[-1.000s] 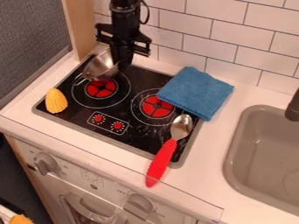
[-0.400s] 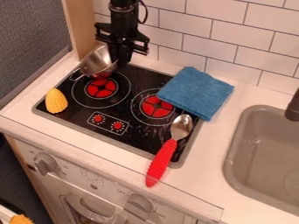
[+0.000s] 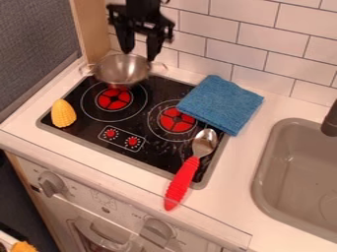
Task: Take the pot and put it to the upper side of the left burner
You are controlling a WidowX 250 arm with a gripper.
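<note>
The end effector [image 3: 139, 55] hung at the upper left, fingers spread apart; the pot [image 3: 122, 70] sat just below.

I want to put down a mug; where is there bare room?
Counter is bare between the stove and the sink, and between the towel and the tap. It is crowded at the stove's back left, where the pot is below the open gripper, and by the right burner, between towel and spoon.
</note>
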